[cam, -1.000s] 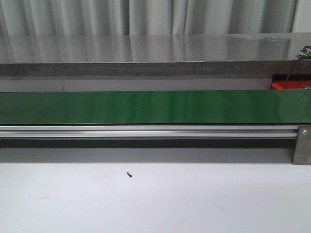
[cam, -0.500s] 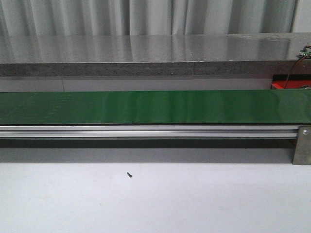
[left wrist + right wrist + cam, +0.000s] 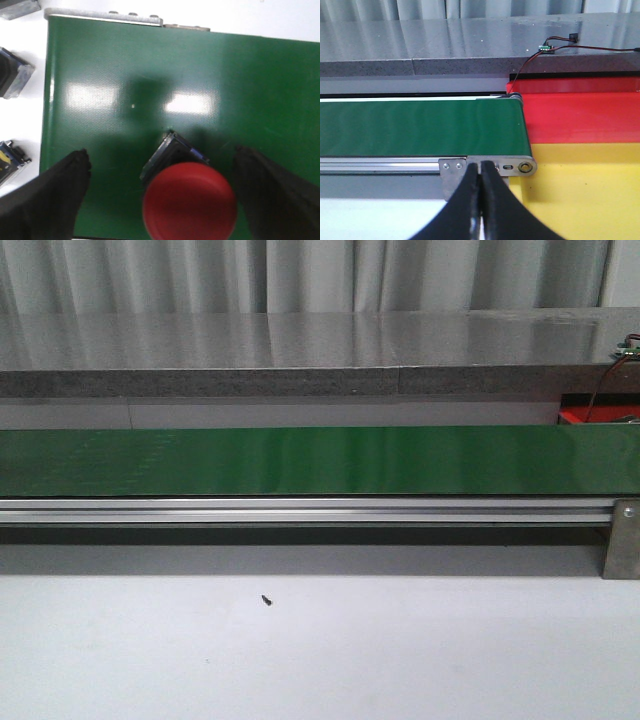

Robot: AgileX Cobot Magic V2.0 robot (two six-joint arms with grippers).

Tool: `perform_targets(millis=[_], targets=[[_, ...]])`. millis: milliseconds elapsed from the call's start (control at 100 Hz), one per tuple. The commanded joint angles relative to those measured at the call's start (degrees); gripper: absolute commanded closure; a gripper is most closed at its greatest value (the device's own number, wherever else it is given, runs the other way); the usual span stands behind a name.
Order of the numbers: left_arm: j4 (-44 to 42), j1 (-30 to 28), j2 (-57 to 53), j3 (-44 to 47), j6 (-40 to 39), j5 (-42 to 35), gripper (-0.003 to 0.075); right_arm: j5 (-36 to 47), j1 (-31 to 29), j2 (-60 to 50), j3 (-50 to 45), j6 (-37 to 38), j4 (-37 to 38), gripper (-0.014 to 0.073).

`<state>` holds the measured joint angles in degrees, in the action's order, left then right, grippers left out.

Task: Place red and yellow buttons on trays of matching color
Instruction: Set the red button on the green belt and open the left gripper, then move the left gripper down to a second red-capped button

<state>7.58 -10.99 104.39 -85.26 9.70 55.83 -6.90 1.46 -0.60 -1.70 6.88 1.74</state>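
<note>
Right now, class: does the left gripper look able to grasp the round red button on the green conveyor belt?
Probably yes: the left gripper is open, its fingers flanking the round red button, with nothing between.

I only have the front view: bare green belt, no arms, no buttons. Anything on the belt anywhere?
Observer: Yes. The left wrist view shows a red button sitting on the green belt, outside your frame.
Operator: Is the left hand on it?
Observer: Not yet. The left hand is open, with a finger on either side of the button and a gap to each.
Operator: Right hand?
Observer: The right hand is shut and empty, near the belt's end roller.
Operator: Trays?
Observer: The right wrist view shows a red tray and a yellow tray just past that end, red farther back, both looking empty.
</note>
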Motion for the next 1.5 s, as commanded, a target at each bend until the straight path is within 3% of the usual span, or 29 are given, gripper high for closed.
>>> perform_targets(millis=[0,360,760,1040,1490], targets=[[1.37,0.34,-4.38,-2.66,0.19,-1.09,0.0118,4.81,0.07,-1.07,1.06,-0.15,0.46,0.0662],[-0.49,-2.78,-12.28,-4.84,-2.42,0.24,0.0119,4.81,0.07,-1.07,1.06,-0.15,0.46,0.0662],[-3.5,-19.61,-15.98,1.44,-3.05,-0.07,0.012,4.81,0.07,-1.07,1.06,-0.15,0.46,0.0662],[-6.94,-29.66,-15.98,8.61,-6.6,-7.06,0.012,4.81,0.07,-1.07,1.06,-0.15,0.46,0.0662],[-5.6,-30.41,-5.09,9.0,-6.6,-9.87,0.012,4.81,0.07,-1.07,1.06,-0.15,0.46,0.0662]])
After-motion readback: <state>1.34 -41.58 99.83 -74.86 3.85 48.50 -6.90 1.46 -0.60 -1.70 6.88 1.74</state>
